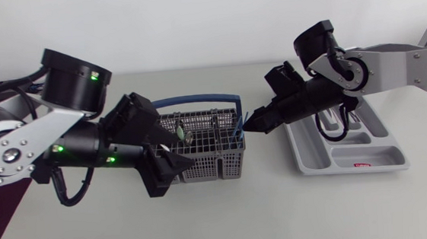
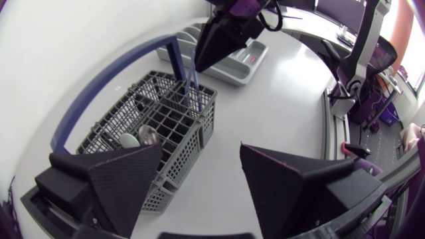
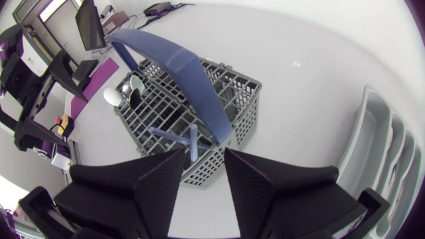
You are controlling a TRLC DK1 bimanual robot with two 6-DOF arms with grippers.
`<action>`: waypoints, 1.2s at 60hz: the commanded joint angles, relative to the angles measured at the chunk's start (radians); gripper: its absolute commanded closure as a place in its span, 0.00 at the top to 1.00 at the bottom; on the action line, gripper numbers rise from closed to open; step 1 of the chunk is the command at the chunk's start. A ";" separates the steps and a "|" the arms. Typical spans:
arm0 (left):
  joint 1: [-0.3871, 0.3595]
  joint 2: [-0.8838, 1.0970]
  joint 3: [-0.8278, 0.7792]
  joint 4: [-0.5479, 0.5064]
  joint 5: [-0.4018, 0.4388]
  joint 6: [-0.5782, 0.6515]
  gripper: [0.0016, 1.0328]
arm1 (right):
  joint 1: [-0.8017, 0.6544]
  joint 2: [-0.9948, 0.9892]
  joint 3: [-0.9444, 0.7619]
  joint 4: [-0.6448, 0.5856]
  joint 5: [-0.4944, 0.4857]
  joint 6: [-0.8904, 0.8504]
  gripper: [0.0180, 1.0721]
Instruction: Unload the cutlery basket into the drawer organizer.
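The grey cutlery basket point(image 1: 208, 147) sits mid-bench, left of the drawer organizer point(image 1: 388, 159). The right end effector point(image 1: 248, 124) is open around a blue-handled utensil point(image 3: 193, 143) standing in the basket. The left end effector point(image 1: 179, 149) gapes wide at the basket's other end.

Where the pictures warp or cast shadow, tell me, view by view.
Head view: even light, only a soft shadow by the cutlery basket; left wrist view: fisheye bows the table edge; right wrist view: the drawer organizer looks curved.
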 commanded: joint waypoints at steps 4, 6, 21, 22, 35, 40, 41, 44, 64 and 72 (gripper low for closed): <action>-0.019 0.067 0.040 0.003 0.015 0.039 0.89 | -0.005 0.031 0.028 -0.013 -0.016 0.029 0.40; -0.022 0.081 0.047 0.008 0.015 0.039 0.89 | -0.005 0.034 0.029 -0.013 -0.019 0.029 0.40; -0.030 0.152 0.090 0.048 0.013 0.033 0.89 | 0.000 0.046 0.032 -0.011 -0.039 0.029 0.31; -0.031 0.158 0.092 0.052 0.013 0.032 0.89 | 0.001 0.046 0.032 -0.011 -0.039 0.029 0.30; -0.038 0.201 0.113 0.100 0.013 0.029 0.89 | 0.006 0.054 0.028 -0.002 -0.051 0.032 0.22; -0.039 0.213 0.116 0.115 0.015 0.024 0.89 | 0.008 0.050 0.015 0.021 -0.053 0.043 0.16; -0.041 0.216 0.116 0.117 0.013 0.024 0.89 | 0.009 0.050 0.015 0.024 -0.053 0.044 0.16; -0.041 0.224 0.119 0.117 0.013 0.024 0.89 | 0.011 0.046 0.012 0.029 -0.053 0.044 0.14; -0.042 0.233 0.119 0.121 0.012 0.021 0.89 | 0.021 -0.030 -0.014 0.038 -0.053 0.044 0.10; -0.042 0.236 0.119 0.126 0.007 0.019 0.89 | 0.037 -0.095 -0.029 0.033 -0.033 0.046 0.10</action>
